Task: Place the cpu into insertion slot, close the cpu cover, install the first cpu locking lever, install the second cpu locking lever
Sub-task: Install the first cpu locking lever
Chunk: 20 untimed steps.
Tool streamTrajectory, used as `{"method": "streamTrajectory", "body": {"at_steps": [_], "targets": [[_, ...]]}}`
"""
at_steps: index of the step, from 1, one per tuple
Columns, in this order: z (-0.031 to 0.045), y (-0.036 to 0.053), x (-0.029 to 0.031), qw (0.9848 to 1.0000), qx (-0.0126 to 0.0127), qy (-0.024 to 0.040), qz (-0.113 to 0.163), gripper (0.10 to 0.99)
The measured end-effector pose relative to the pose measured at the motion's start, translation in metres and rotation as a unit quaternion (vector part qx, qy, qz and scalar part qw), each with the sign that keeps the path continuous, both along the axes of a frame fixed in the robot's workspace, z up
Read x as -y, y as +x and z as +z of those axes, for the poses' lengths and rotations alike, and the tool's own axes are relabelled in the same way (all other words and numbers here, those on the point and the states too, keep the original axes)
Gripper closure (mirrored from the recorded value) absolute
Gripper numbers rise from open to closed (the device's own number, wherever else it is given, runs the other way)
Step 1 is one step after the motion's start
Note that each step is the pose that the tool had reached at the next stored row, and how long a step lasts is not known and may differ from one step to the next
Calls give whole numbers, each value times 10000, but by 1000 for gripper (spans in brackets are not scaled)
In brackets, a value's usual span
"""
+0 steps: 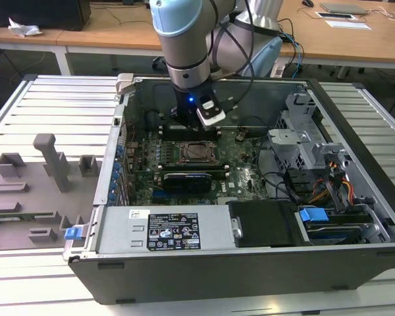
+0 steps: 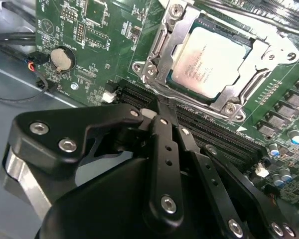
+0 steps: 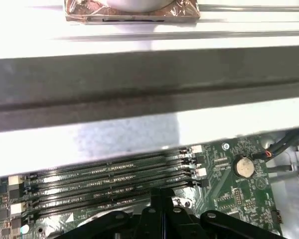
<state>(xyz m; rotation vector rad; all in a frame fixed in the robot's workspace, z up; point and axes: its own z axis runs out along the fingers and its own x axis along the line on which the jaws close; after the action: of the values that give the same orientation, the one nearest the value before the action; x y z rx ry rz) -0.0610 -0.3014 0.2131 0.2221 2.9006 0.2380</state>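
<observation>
An open desktop computer case lies on its side on a ribbed metal desk, its green motherboard facing up so an arm can reach in from above. The robot arm, pale blue and grey, hangs over the far half of the board.

In the second wrist view the cpu, a flat square chip with a pale, matte silver-grey top, already sits in the insertion slot, which keeps it level and aligned. The cpu cover, a thin bright metal frame with a cut-out centre, lies down around the chip, its edges overlapping the chip's margins (this looks closed, though whether the locking levers are hooked cannot be told). A thin wire lever runs along one side of the frame.

The claw, made of black, smooth linkage bars joined by silver screws, is clenched with its two fingertips meeting and nothing between them. Its tip hovers just beside the socket's corner, over the long black memory slots, and likely sits there to work on a lever.

A round silver coin battery sits on the board well apart from the socket.
</observation>
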Motion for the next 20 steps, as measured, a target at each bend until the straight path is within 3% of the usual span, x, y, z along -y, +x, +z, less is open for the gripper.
{"method": "streamTrajectory", "body": {"at_steps": [3,4,6,7,8,9,11,15,20], "targets": [[8,-1,1,9999,-20,-149,-23,980],[9,-1,1,9997,-39,-247,-31,980],[9,0,1,9996,-40,-265,-31,980],[7,0,0,9996,-91,-264,-31,980],[6,4,0,9995,-173,-261,-29,980],[6,10,1,9992,-294,-261,-24,980],[5,14,1,9987,-446,-260,-21,980],[4,14,23,9986,-450,-261,-21,980],[3,-4,133,9986,-450,-268,-21,980]]}}
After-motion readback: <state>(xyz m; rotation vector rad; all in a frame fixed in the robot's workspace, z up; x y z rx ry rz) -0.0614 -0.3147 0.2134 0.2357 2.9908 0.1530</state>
